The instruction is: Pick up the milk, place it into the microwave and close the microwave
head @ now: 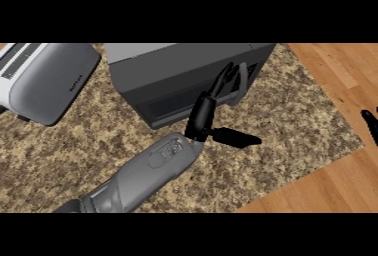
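The dark grey microwave (184, 75) stands at the back middle of the counter, and its front face looks shut. No milk shows anywhere. My left hand (203, 115) reaches up from the lower left. Its straight fingers (230, 80) lie against the right part of the microwave's front, with the thumb (238, 138) sticking out to the right. It is open and holds nothing. Only the fingers of my right hand (370, 125) show, at the right edge over the wooden floor; they are relaxed and hold nothing.
A silver and white toaster (48, 80) sits at the back left. The speckled stone counter (66, 155) ends along a slanted edge at the right, with wooden floor (332, 185) beyond it.
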